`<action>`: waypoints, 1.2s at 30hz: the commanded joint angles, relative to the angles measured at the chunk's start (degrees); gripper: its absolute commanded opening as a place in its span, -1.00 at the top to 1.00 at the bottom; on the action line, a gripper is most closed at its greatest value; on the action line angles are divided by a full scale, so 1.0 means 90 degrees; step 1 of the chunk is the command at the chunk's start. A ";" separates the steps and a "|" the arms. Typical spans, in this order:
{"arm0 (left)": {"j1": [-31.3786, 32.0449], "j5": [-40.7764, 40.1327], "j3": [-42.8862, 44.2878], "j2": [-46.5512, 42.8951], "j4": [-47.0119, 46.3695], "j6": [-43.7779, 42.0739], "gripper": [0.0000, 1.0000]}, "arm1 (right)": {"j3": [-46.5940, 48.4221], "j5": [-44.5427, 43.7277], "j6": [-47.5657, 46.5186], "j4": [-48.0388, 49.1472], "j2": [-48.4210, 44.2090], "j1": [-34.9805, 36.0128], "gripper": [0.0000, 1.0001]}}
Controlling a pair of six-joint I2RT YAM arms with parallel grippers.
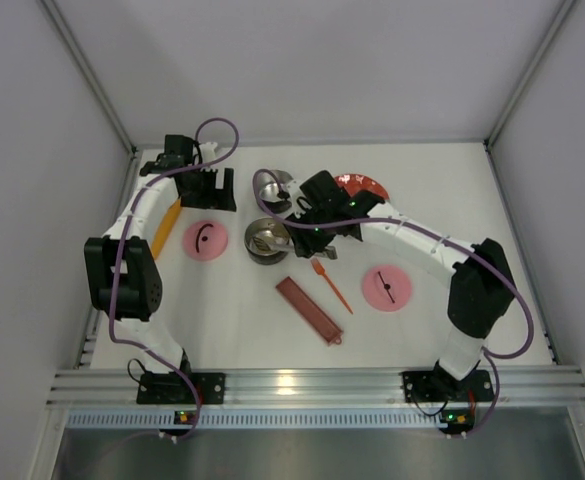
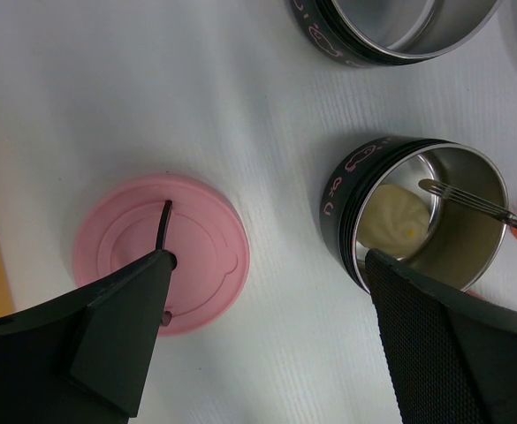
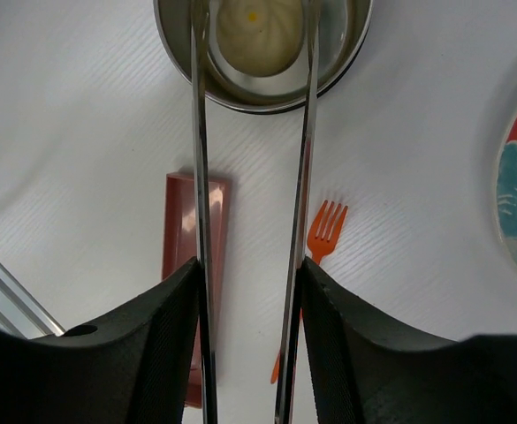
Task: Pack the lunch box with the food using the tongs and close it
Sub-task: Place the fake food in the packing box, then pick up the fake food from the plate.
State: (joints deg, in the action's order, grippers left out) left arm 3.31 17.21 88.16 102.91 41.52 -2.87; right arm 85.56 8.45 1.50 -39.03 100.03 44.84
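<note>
- The right gripper point(image 3: 249, 283) is clamping the silver tongs point(image 3: 201, 159), its fingers pressing on both slim arms from outside. The tong arms are standing apart.
- The tong tips are reaching into the steel tin point(image 3: 262, 99) near table centre, one on each side of the pale round bun point(image 3: 260, 35) lying inside. Cannot tell whether they are touching the bun.
- The left gripper point(image 2: 269, 256) is hovering with its fingers wide apart, holding nothing, over the gap between a pink lid point(image 2: 161, 252) and that tin.
- A second steel tin point(image 1: 272, 187) is sitting just beside the bun tin, at 12 o'clock.
- That pink lid is lying handle-up at the bun tin's 9 o'clock. The other pink lid point(image 1: 386, 287) is lying at 4 o'clock, well apart.
- The orange fork point(image 1: 330, 283) is lying at 4 o'clock, the dark-red tray point(image 1: 309, 310) at 5 o'clock, and the patterned plate point(image 1: 364, 185) at 2 o'clock, partly hidden by the right arm.
- The orange bar point(image 1: 167, 228) is lying beyond the lid at 9 o'clock.
</note>
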 commanded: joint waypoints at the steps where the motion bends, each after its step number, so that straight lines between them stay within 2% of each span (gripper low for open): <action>1: -0.0036 0.0001 -0.0010 -0.0156 -0.0179 0.0075 -0.92 | 0.0405 -0.0089 -0.0098 0.0264 -0.0147 0.0135 0.08; 7: -0.0036 0.0021 -0.0010 -0.0156 -0.0150 0.0056 -0.92 | 0.0523 -0.0313 -0.0069 0.0147 -0.0391 0.0125 0.11; 11: -0.0036 0.0011 -0.0010 -0.0156 -0.0160 0.0036 -0.92 | 0.0698 -0.0801 -0.0059 -0.0097 -0.0674 0.0115 0.12; 16: -0.0036 0.0021 -0.0020 -0.0155 -0.0140 0.0056 -0.92 | 0.0728 -0.1202 0.0194 -0.0273 -0.1094 -0.0196 0.11; 24: -0.0036 0.0041 -0.0020 -0.0146 -0.0170 0.0105 -0.92 | -0.0325 -0.1553 0.1210 0.0010 -0.1710 -0.1133 0.12; 29: -0.0036 0.0012 -0.0059 -0.0146 -0.0170 0.0124 -0.92 | -0.1126 -0.1769 0.1591 0.0312 -0.1788 -0.1369 0.13; 36: -0.0036 -0.0145 -0.0088 -0.0116 -0.0170 0.0163 -0.91 | -0.1684 -0.1564 0.1904 0.0771 -0.1700 -0.1515 0.14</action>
State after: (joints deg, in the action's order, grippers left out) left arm 3.25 16.64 87.61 102.91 41.52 -2.48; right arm 70.81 -5.96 15.90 -38.41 85.01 32.03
